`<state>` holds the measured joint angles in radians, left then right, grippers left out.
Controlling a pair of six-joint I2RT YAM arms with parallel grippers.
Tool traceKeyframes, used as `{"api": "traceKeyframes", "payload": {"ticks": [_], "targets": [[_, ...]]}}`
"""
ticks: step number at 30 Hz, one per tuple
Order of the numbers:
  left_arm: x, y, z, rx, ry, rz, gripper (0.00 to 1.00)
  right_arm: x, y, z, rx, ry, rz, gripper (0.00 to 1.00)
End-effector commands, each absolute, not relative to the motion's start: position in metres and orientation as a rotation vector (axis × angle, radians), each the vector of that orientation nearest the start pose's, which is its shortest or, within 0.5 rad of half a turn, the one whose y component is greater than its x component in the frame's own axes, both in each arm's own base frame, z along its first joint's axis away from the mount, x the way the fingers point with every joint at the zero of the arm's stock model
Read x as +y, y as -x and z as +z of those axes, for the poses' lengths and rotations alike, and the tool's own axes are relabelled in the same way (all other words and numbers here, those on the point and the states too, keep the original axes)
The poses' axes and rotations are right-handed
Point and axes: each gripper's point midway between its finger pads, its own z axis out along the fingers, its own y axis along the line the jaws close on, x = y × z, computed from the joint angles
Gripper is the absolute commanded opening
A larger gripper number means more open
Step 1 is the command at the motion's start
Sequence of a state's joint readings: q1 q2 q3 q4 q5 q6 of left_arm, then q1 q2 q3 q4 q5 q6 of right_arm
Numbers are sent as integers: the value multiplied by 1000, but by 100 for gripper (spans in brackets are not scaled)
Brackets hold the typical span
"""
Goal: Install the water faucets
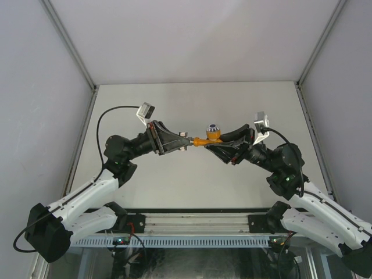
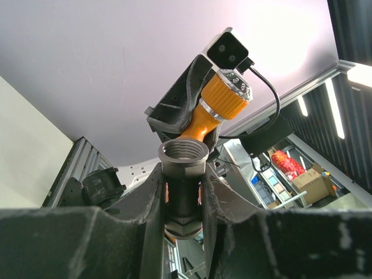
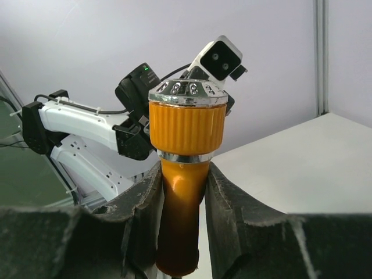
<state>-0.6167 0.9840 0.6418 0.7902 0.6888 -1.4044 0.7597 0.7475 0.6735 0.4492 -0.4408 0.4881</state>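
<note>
Orange tap body (image 3: pixel 185 174) clamped in right fingers (image 3: pixel 235 203), midair over counter (image 1: pixel 192 104) middle | grey fitting (image 2: pixel 183 156) clamped in left fingers (image 2: pixel 224 203) | judgement: align both axes squarely, turn gently, avoid cross-threading.

I'm operating in a lab cell: grey panels (image 1: pixel 192 35) on metal posts (image 1: pixel 71 49) are enclosing the table (image 1: pixel 192 104), strip lights (image 2: pixel 336 110) are glowing beyond the left gripper (image 2: pixel 185 180).

glossy orange tap body (image 3: pixel 180 226), perhaps plastic, shiny chrome cap (image 3: pixel 187 92), dull grey metal fitting (image 2: pixel 183 156)
</note>
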Motion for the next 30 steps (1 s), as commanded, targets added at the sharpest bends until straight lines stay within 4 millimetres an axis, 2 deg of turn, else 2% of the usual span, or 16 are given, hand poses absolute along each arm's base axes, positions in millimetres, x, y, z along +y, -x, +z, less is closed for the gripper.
{"api": "traceKeyframes", "payload": {"ticks": [1, 7, 12, 18, 25, 30], "targets": [[-282, -150, 425, 1385, -233, -2099, 0, 291, -133, 347, 1336, 712, 1443, 31], [-281, -149, 426, 1382, -235, -2100, 0, 291, -134, 350, 1329, 704, 1447, 30], [-281, -149, 424, 1385, -235, -2099, 0, 289, -136, 357, 1306, 679, 1439, 0], [-281, -149, 423, 1387, -230, -2100, 0, 280, -137, 366, 1272, 652, 1397, 0], [-280, -151, 418, 1443, -219, -2103, 0, 255, -147, 353, 1322, 645, 1228, 0], [-282, -150, 418, 1479, -234, -2089, 0, 247, -142, 357, 1280, 698, 1205, 0]]}}
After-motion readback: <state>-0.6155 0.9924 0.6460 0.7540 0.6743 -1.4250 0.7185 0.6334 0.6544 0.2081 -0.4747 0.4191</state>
